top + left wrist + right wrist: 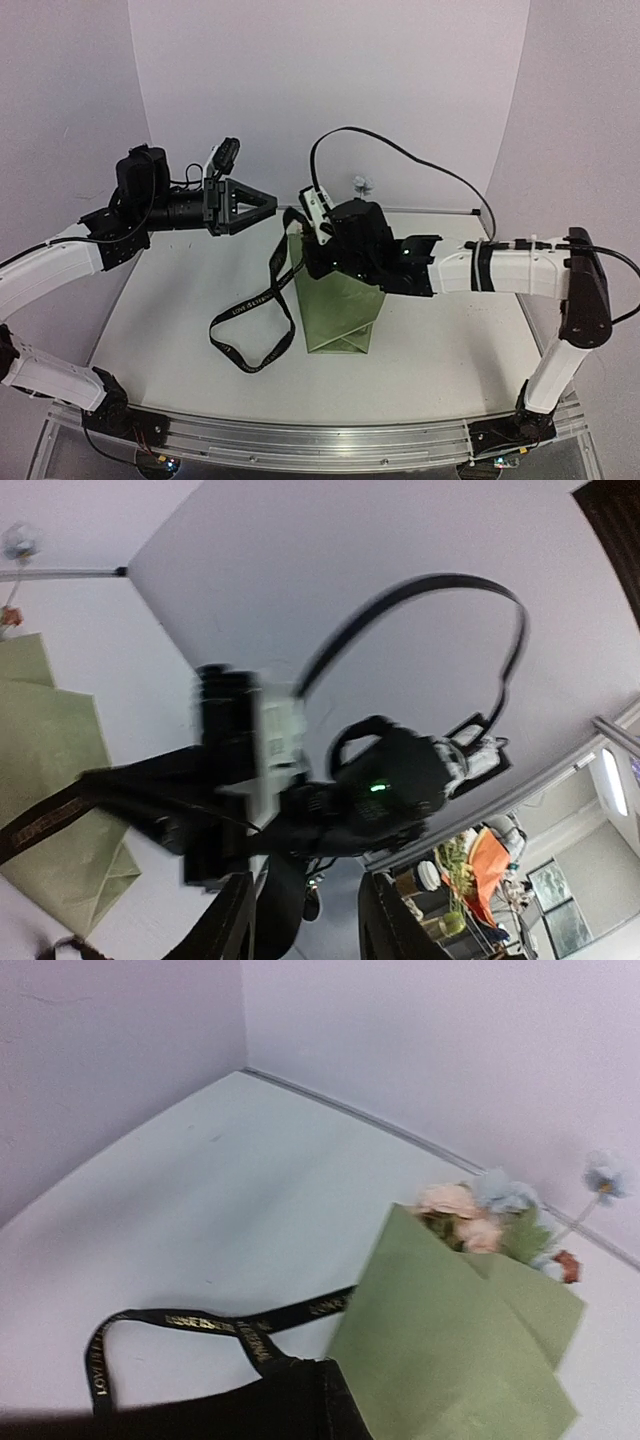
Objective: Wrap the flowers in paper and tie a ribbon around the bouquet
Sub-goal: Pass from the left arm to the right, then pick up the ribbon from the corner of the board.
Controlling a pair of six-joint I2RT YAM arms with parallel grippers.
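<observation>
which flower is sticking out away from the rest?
The pale blue flower on its own thin stem, far right in the right wrist view. The other flowers sit bunched at the green paper's edge.

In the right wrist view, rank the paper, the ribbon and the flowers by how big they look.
1. paper: largest by far.
2 or 3. ribbon and flowers: unsure. The ribbon stretches longer but is thin; the flowers are a compact cluster, farther from the camera.
</observation>
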